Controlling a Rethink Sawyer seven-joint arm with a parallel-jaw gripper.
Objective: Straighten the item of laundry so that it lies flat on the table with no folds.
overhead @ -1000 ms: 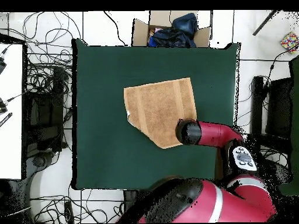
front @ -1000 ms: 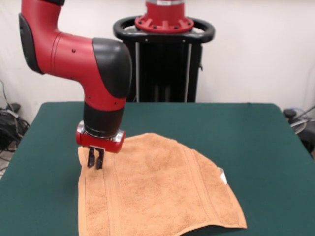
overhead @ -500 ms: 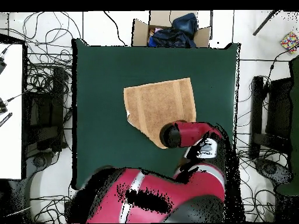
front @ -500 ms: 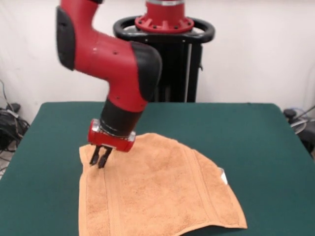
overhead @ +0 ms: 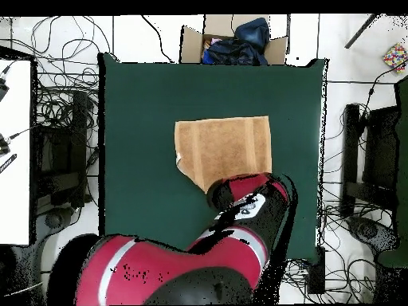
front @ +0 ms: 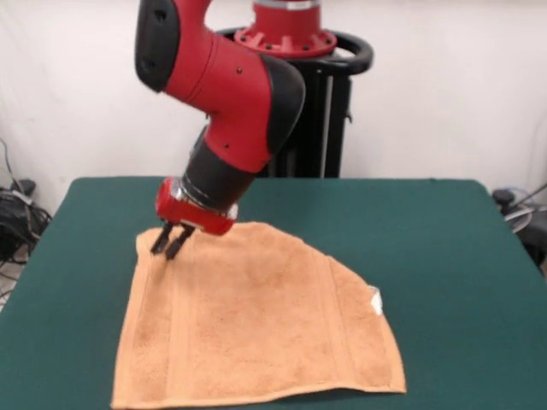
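front view: the red and black arm's gripper point(front: 170, 243) hangs tilted at the upper-left corner of the orange-tan terry-cloth towel point(front: 256, 329), its fingers close together and gripping the cloth. the towel spreads right and down from them on the dark green felt table point(front: 444, 256). overhead, the arm hides the towel's lower edge.

table point(front: 461, 248) bare round towel point(front: 256, 333) | arm point(front: 231, 94) above towel's corner
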